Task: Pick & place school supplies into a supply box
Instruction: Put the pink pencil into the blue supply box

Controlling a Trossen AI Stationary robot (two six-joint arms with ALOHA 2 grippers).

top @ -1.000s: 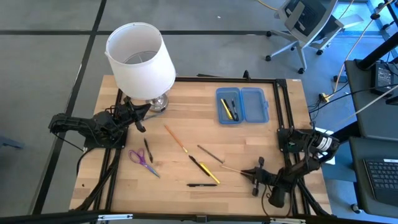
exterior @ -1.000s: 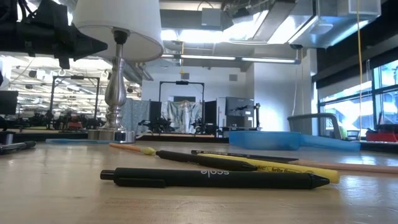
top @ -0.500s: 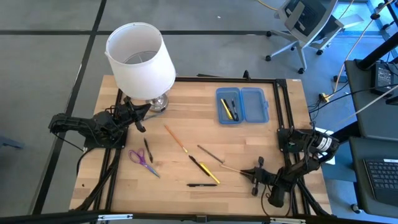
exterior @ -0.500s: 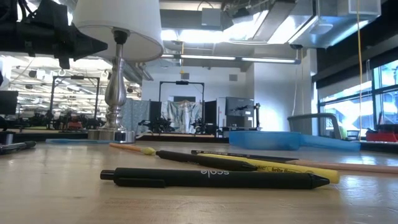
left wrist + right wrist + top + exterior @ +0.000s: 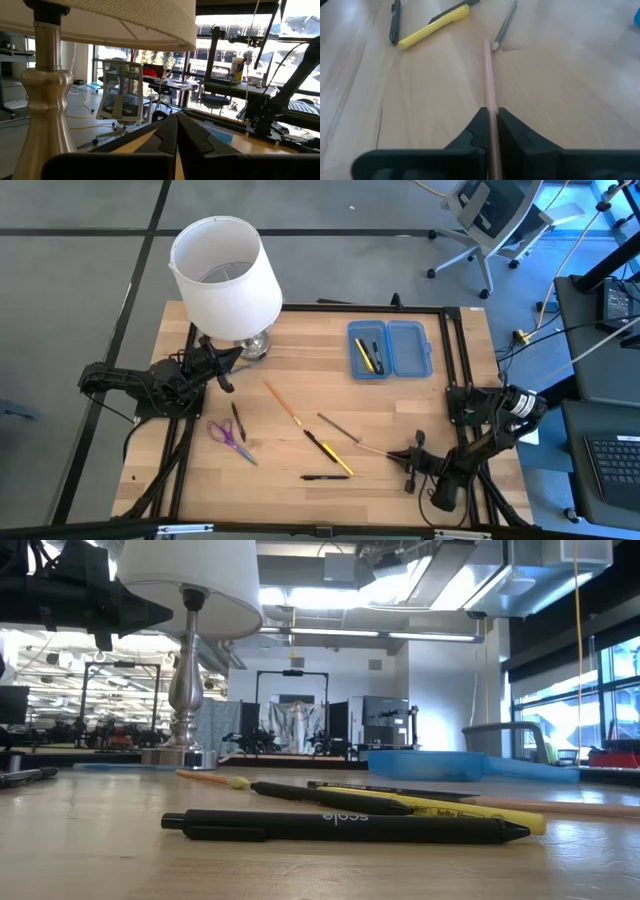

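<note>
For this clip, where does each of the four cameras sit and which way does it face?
High view: overhead, straight down on the table; both arms show.
Low view: at tabletop height, level past a black pen to the lamp; the left gripper shows.
Left wrist view: left gripper, shut, facing the lamp base.
Right wrist view: right gripper shut on a tan pencil.
Shared: the yellow pen appears in the right wrist, high and low views.

Wooden table [image 5: 420, 400], lamp [image 5: 228, 275], blue case [image 5: 389, 349] (open), scissors [image 5: 229, 440], scattered pens
</note>
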